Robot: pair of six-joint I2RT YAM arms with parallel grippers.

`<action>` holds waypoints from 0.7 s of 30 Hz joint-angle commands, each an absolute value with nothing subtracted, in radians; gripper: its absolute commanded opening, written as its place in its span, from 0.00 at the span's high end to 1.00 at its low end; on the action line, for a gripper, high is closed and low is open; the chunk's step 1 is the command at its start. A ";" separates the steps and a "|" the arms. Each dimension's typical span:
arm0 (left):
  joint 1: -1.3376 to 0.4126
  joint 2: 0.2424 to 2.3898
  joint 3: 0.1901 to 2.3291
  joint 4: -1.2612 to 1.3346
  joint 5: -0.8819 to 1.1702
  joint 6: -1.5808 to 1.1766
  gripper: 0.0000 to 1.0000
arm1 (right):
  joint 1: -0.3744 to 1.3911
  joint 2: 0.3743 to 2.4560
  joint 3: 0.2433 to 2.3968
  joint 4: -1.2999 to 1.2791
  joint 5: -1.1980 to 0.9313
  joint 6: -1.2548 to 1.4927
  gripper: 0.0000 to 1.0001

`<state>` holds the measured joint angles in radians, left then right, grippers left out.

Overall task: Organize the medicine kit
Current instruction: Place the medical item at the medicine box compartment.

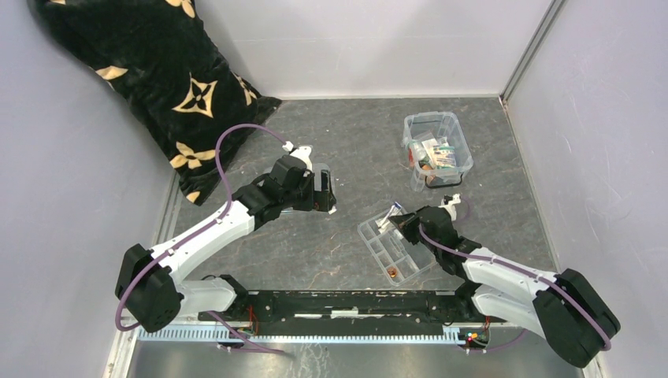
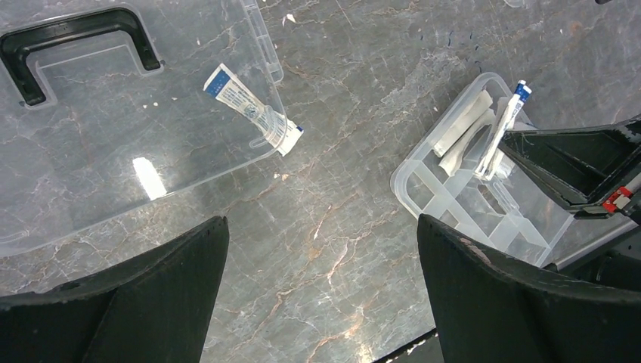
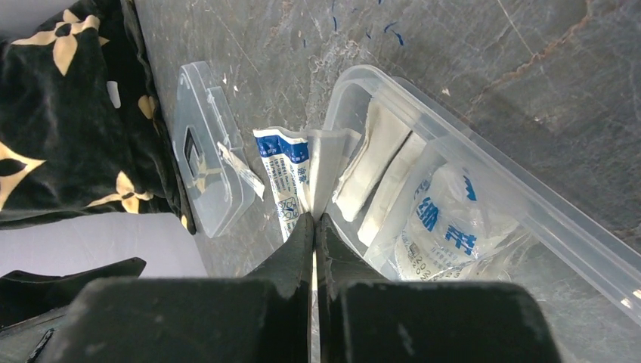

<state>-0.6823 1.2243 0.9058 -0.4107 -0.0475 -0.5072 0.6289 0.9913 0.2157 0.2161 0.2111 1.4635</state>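
Two Arms Over a Marbled Grey Tabletop

Nearest, the divided tray (image 1: 394, 252) lay on the dark veined table (image 1: 354, 142), partly hidden behind the right gripper (image 3: 314, 219). That gripper's fingers were pressed together on a thin blue-and-white packet (image 2: 508, 113) above the tray's far end. To the left, the left gripper (image 2: 321, 227) hung with jaws wide apart over bare stone, beside the clear lid (image 2: 113, 151), which had a sachet (image 2: 253, 121) at its edge. Farther right stood the medicine kit (image 1: 437, 150), lid off, its contents too jumbled to name. A black patterned pillow (image 1: 157, 71) filled the far left corner against pale grey walls (image 1: 370, 39).
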 commanded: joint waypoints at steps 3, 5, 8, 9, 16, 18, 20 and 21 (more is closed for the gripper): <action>-0.686 1.206 0.936 -0.396 -0.081 -0.515 0.00 | 0.642 1.031 0.222 0.272 0.222 1.531 1.00; -0.686 1.206 0.934 -0.398 -0.088 -0.517 0.00 | 0.642 1.033 0.227 0.273 0.219 1.528 0.96; -0.688 1.210 0.933 -0.400 -0.093 -0.518 0.00 | 0.642 1.035 0.232 0.262 0.218 1.524 0.87; -0.686 1.211 0.933 -0.401 -0.093 -0.518 0.00 | 0.642 1.034 0.233 0.262 0.218 1.518 0.85; -0.687 1.215 0.931 -0.400 -0.104 -0.529 0.00 | 0.643 1.023 0.227 0.257 0.218 1.501 0.77; -0.686 1.215 0.931 -0.399 -0.104 -0.531 0.00 | 0.643 1.024 0.233 0.255 0.218 1.493 0.75; -0.687 1.215 0.930 -0.399 -0.104 -0.532 0.00 | 0.644 1.025 0.237 0.252 0.216 1.487 0.72; -0.686 1.215 0.929 -0.400 -0.104 -0.534 0.00 | 0.644 1.026 0.240 0.253 0.217 1.484 0.71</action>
<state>-0.6823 1.2240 0.9058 -0.4149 -0.0799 -0.5076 0.6395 1.0294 0.2157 0.2314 0.2028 1.4914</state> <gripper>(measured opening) 0.996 0.269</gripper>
